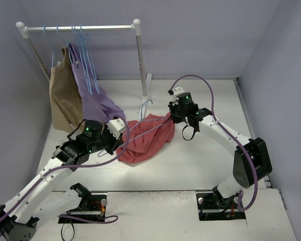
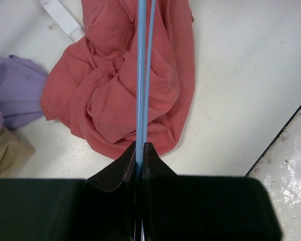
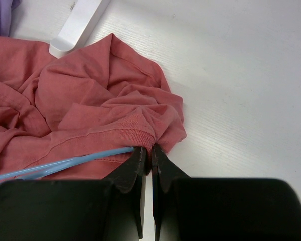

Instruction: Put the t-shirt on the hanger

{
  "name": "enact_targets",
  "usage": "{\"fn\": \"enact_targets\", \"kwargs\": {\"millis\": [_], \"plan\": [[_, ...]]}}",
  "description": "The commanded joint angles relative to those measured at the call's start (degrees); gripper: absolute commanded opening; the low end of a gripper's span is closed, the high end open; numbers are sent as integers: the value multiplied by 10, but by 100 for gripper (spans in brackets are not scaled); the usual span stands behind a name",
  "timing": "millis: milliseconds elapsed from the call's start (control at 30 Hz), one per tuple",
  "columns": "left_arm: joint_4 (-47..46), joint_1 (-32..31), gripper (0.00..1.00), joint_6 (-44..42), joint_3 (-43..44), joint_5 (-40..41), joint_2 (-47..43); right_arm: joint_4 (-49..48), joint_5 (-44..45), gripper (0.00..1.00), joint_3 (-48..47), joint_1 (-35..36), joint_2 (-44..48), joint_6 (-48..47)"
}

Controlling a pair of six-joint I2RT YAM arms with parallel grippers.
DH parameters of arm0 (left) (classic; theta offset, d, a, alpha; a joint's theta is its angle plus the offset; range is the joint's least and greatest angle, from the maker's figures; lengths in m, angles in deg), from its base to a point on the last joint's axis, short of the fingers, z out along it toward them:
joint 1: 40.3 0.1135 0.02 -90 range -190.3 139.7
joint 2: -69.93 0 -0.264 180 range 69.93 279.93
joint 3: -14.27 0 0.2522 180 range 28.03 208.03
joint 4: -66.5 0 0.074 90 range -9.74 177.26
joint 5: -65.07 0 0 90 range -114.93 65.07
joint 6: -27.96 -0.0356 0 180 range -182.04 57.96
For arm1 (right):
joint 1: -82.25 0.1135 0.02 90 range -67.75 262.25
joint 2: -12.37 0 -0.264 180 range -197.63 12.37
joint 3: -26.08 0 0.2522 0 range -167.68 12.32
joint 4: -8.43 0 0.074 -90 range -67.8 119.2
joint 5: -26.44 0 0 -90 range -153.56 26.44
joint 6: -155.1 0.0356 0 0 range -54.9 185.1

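The salmon-red t-shirt [image 1: 148, 138] lies crumpled on the table between both arms. My left gripper [image 1: 122, 128] is at its left edge, shut on a thin light-blue hanger [image 2: 141, 95] whose two wires run out over the cloth [image 2: 110, 90]. The hanger's hook [image 1: 147, 103] pokes up behind the shirt. My right gripper [image 1: 171, 118] is at the shirt's right end. In the right wrist view the gripper [image 3: 151, 148] is shut on the ribbed collar of the t-shirt [image 3: 90, 100], and the hanger's blue wire [image 3: 65, 163] ends right beside the left fingertip.
A white clothes rack [image 1: 80, 28] stands at the back left, its post [image 1: 140, 60] and foot [image 3: 78, 25] just behind the shirt. On it hang a tan garment [image 1: 62, 95], a lilac garment [image 1: 93, 95] and several spare blue hangers [image 1: 83, 50]. Walls enclose the table.
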Motion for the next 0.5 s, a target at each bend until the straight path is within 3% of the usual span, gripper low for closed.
{"fn": "enact_targets", "kwargs": {"millis": [0, 467], "plan": [[-71, -4, 0, 6, -2, 27, 5, -14, -14, 0, -26, -2, 24, 0], [-172, -57, 0, 34, -18, 34, 30, -12, -26, 0, -39, 20, 66, -2]]}}
